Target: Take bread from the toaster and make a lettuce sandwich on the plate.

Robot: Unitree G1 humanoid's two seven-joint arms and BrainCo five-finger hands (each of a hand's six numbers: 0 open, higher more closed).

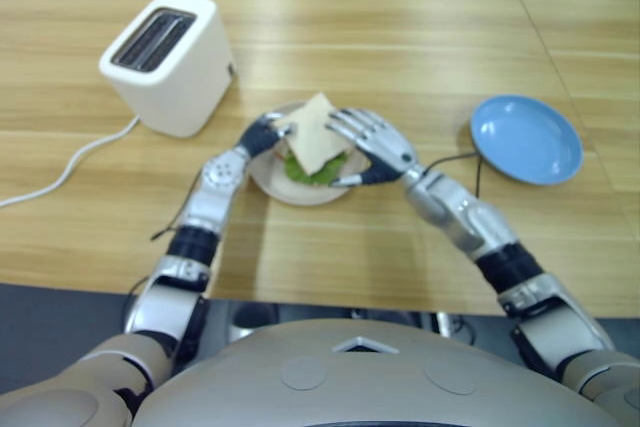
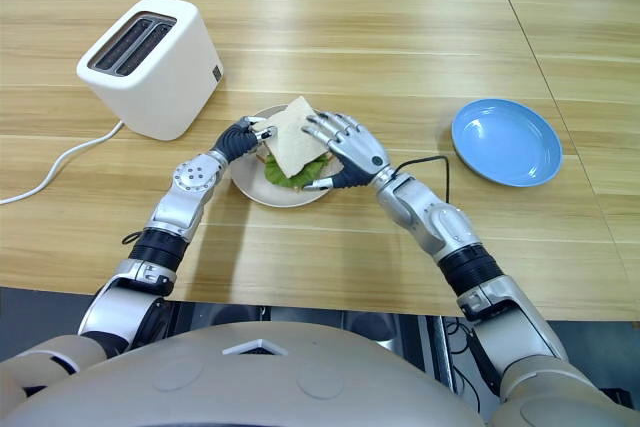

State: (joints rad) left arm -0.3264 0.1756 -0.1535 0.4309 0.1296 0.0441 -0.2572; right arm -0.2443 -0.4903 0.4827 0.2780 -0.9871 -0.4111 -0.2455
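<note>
Left hand (image 2: 238,139) holds bread, open right hand (image 2: 352,151) against it (image 2: 295,137); lettuce (image 2: 283,173) beneath

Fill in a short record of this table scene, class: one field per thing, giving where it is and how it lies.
toaster: white, far left on the wooden table; cord trails left
top bread slice: tilted, lying over the lettuce
lettuce: green, under the slice
plate: pale, centre, carrying both
left hand: closed on the slice's left edge
right hand: against the slice's right side
blue plate: to the right, apart
</note>
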